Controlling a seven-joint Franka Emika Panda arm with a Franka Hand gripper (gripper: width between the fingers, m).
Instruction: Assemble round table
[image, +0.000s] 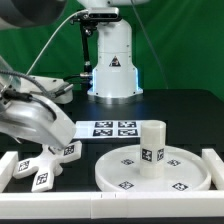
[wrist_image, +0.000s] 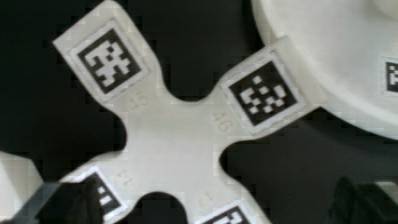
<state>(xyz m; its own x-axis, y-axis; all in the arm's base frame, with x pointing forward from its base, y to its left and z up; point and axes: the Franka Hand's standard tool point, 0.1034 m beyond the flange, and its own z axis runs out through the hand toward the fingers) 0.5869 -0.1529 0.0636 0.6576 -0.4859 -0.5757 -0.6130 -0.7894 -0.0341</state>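
The gripper (wrist_image: 205, 203) is wide open and holds nothing. It hangs over the cross (wrist_image: 175, 135), which lies flat on the black table (image: 190, 110), close beside the round top (image: 155, 175). The short leg (image: 152, 146) stands on the round top. The cross looks light, hard and a bit slippery. One thin arm of it looks best to pinch. A white rail (image: 60, 205) edges the table. Green cloth (image: 30, 40) hangs behind.

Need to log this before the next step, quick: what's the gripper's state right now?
Gripper: open, jaws wide, holding nothing, positioned over the cross-shaped base.
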